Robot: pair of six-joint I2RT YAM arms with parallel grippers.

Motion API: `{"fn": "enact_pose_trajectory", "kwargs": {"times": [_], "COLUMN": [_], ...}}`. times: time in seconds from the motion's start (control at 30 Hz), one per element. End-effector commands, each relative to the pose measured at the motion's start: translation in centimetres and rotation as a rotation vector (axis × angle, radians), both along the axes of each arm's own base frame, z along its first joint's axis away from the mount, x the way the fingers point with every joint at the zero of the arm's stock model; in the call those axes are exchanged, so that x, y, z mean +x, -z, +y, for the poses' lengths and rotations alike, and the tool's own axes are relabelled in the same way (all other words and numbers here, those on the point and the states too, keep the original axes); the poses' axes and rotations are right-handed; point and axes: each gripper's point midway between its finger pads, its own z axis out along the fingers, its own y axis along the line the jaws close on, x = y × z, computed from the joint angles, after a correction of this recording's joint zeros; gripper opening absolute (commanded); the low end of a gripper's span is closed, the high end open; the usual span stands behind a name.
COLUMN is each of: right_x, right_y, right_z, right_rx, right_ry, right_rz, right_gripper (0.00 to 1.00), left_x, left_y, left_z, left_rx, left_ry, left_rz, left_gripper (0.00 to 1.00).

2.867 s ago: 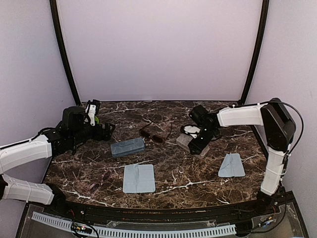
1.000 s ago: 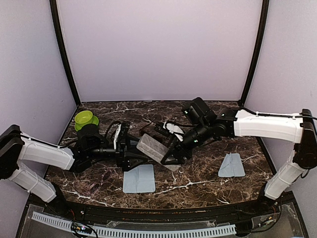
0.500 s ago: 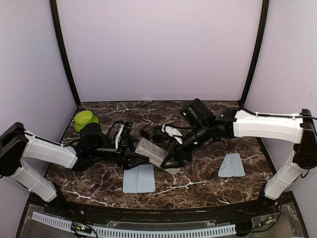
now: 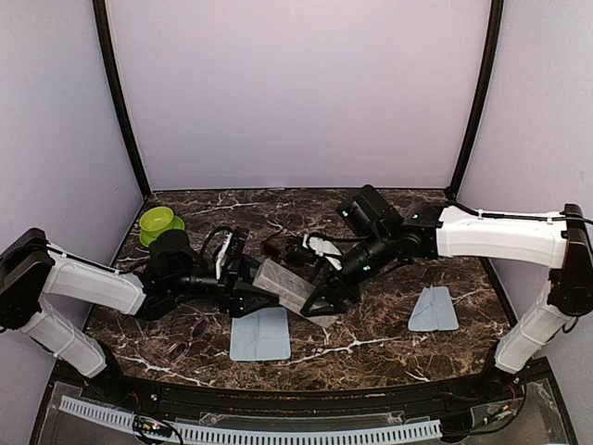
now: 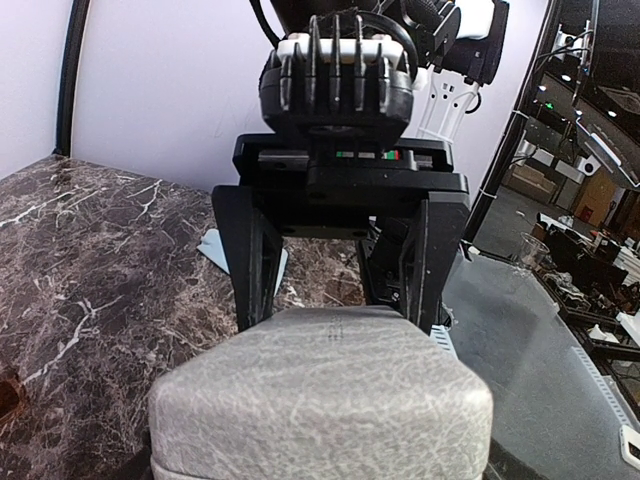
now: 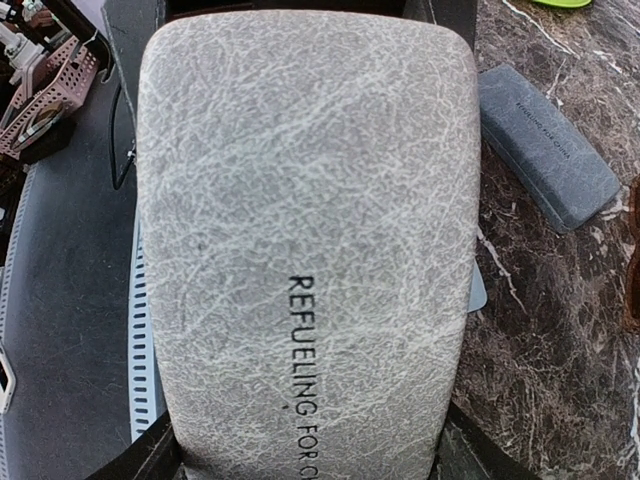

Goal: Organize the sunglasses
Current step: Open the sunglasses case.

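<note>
A grey-beige case (image 4: 285,284) with black lettering hangs tilted over the table's middle, held from both ends. My right gripper (image 4: 321,297) is shut on its right end, its fingers (image 6: 158,452) flanking the case (image 6: 305,200). My left gripper (image 4: 250,287) is closed on the left end; in the left wrist view the case (image 5: 320,400) fills the bottom and the right gripper (image 5: 338,305) faces me. The reddish-brown sunglasses (image 4: 276,248) lie just behind the case, partly hidden. A faint purple-tinted pair (image 4: 190,336) lies front left.
A blue-grey case (image 6: 545,145) lies on the marble beside the held one. Light-blue cloths lie at the front middle (image 4: 260,334) and at the right (image 4: 433,309). A green bowl (image 4: 159,222) sits at the back left. Walls enclose three sides.
The right arm carried the grey-beige case from the right to the middle. Over the last second my left jaws narrowed onto its left end; the case has barely moved.
</note>
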Motion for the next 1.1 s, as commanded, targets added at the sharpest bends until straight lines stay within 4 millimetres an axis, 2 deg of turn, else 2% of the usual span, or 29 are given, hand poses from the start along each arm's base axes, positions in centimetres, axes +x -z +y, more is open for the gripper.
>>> {"fn": "enact_pose_trajectory", "kwargs": {"times": [0.0,0.27,0.5,0.7,0.73,0.9,1.07], "right_x": [0.77,0.66,0.77,0.60,0.56,0.17,0.16], "right_y": [-1.87,-2.20,-2.30,-2.08,-1.99,-1.78,-1.47], "right_z": [1.56,1.97,2.18,2.35,2.39,2.49,2.48], "right_rx": [0.082,0.104,0.123,0.135,0.134,0.146,0.147], "right_ry": [0.022,0.015,0.026,0.025,0.023,0.010,0.016], "right_rz": [-0.029,-0.015,-0.009,0.014,0.018,0.041,0.048], "right_gripper": [0.63,0.86,0.87,0.71,0.72,0.93,0.93], "left_x": [-0.80,-0.88,-0.84,-0.83,-0.81,-0.70,-0.73], "left_y": [-1.35,-1.93,-1.75,-1.49,-1.55,-1.65,-1.83], "left_z": [-0.18,0.07,0.28,0.37,0.36,0.42,0.46], "left_rx": [-0.033,-0.048,-0.050,-0.047,-0.048,-0.051,-0.055], "left_ry": [0.047,0.036,0.020,0.015,0.013,0.004,0.003], "left_rz": [-0.051,-0.060,-0.062,-0.062,-0.062,-0.066,-0.069], "left_gripper": [0.00,0.00,0.00,0.00,0.00,0.00,0.00]}}
